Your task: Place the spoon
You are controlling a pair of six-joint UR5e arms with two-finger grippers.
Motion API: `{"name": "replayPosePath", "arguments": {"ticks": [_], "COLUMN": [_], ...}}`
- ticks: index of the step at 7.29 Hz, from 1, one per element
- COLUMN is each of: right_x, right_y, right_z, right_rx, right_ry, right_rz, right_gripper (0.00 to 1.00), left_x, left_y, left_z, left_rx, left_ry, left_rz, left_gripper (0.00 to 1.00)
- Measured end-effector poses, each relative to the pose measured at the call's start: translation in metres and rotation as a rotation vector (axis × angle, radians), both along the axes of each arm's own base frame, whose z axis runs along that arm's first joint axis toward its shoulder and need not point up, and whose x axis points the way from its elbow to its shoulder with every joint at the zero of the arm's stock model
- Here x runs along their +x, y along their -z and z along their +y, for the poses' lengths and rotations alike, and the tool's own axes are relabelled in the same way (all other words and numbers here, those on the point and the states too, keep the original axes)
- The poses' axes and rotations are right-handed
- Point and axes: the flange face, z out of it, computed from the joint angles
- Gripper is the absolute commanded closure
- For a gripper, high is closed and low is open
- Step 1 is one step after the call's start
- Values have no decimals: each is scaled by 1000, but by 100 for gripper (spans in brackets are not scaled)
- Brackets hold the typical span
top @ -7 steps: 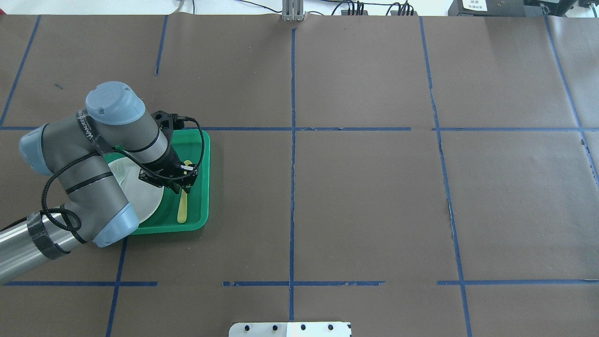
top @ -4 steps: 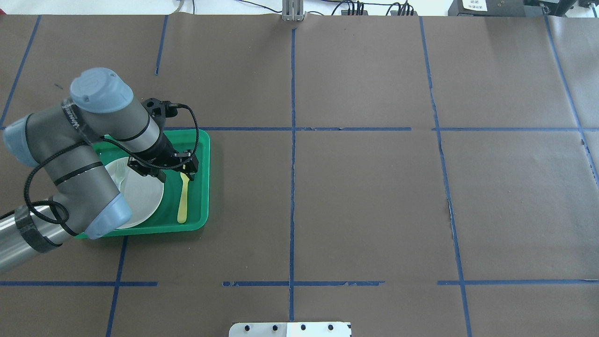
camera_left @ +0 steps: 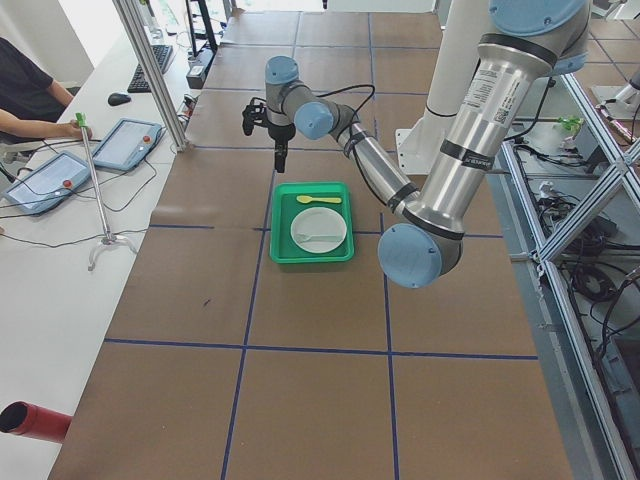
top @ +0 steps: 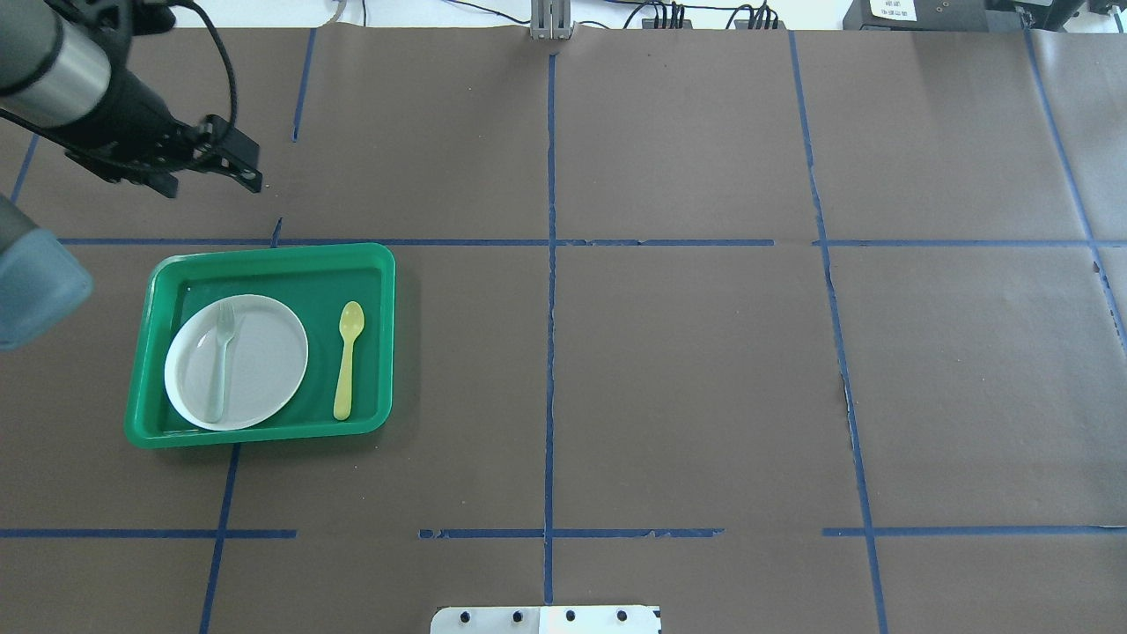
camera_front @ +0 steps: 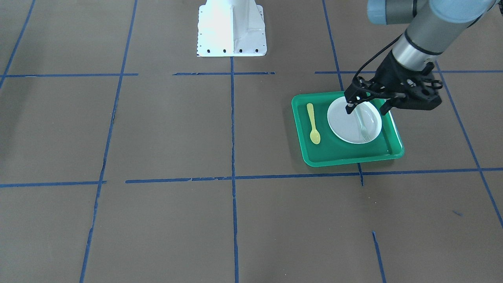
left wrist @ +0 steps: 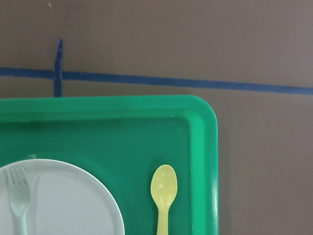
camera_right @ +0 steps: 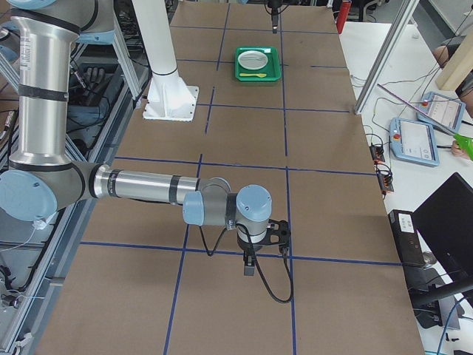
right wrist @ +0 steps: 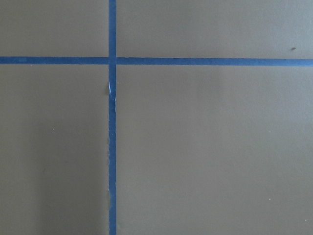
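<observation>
The pale yellow spoon (top: pixel 349 359) lies flat in the right part of the green tray (top: pixel 264 251), bowl pointing away from me, beside the white plate (top: pixel 260 352). It also shows in the front view (camera_front: pixel 313 122) and the left wrist view (left wrist: pixel 164 196). My left gripper (top: pixel 211 183) is open and empty, raised well above the table beyond the tray's far edge; in the front view (camera_front: pixel 367 108) it hangs over the plate's edge. My right gripper (camera_right: pixel 250 262) points down at bare table far from the tray; I cannot tell whether it is open or shut.
A pale grey-green fork (top: pixel 220 361) lies on the white plate. Brown paper with blue tape lines covers the table (top: pixel 704 352). The robot's white base (camera_front: pixel 231 27) stands at the table's near edge.
My left gripper stood over the spoon, then lifted and drew back to the far left, out past the tray. The spoon stays lying in the tray.
</observation>
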Motion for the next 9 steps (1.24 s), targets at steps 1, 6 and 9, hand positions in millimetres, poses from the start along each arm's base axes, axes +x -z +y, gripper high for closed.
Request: {"name": "replayPosePath", "arguments": {"ticks": [1,6,9], "right_x": [0,0,0], "right_y": [0,0,0], "right_z": [0,0,0], "right_rx": [0,1,1], "right_ry": [0,0,0], "right_rz": [0,0,0], "right_gripper": [0,0,0], "left_x": [-27,-183,-271], "left_y": [-7,-198,-317], "left_z": [-6,-15,27], "left_rx": [45,125,-1], "left_ry": [-23,-186,-140], "left_rz": [-40,-244,-202], "left_gripper": [0,0,0]}}
